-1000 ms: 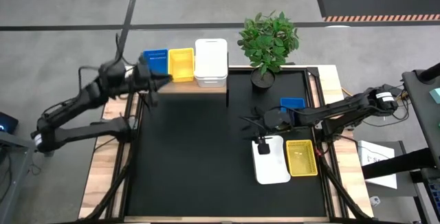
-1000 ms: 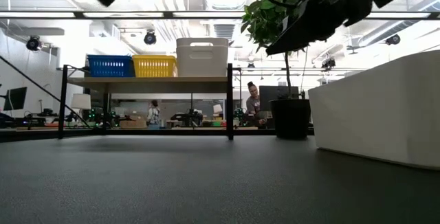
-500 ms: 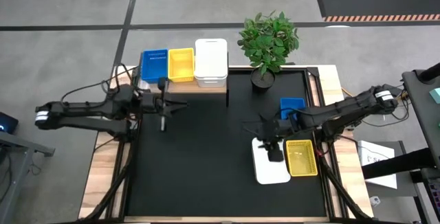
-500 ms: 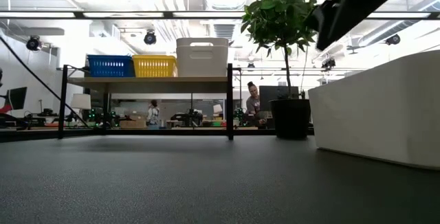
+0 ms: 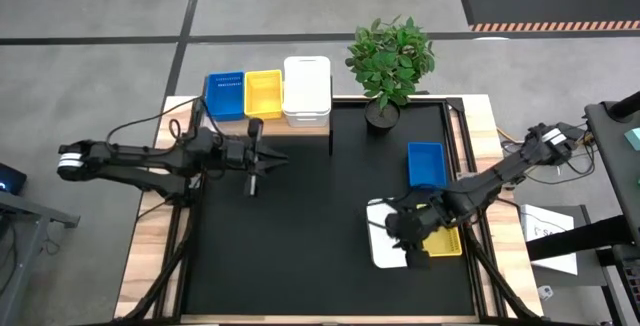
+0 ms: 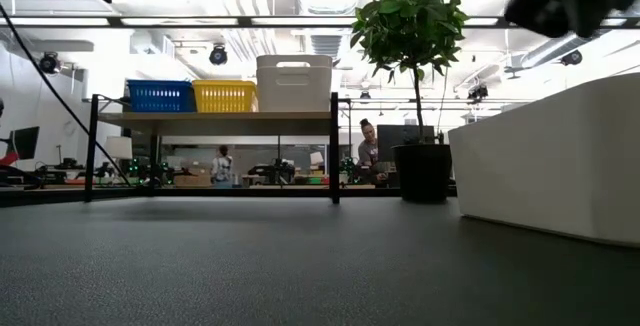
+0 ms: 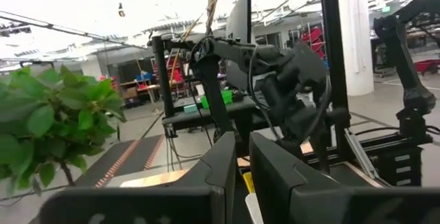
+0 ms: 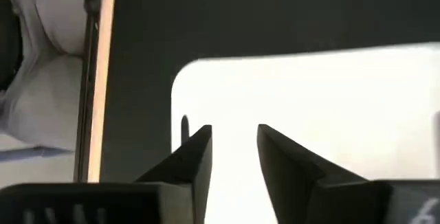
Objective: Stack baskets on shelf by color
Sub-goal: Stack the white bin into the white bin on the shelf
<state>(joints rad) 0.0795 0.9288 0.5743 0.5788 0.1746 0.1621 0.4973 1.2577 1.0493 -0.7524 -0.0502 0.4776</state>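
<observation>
Hovering over the white basket [image 5: 385,243] beside a yellow basket [image 5: 444,238] on the counter [image 5: 300,226], the right hand [image 5: 408,234] has fingers parted, while the left hand [image 5: 254,156], open and empty, waits near the shelf [image 5: 290,126].

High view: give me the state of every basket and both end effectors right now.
Shelf: holds blue, yellow, white baskets.
Blue basket: loose on table.
White basket: on table, under right end effector.
Yellow basket: beside it.
Right end effector: open.
Left end effector: open, empty.
</observation>
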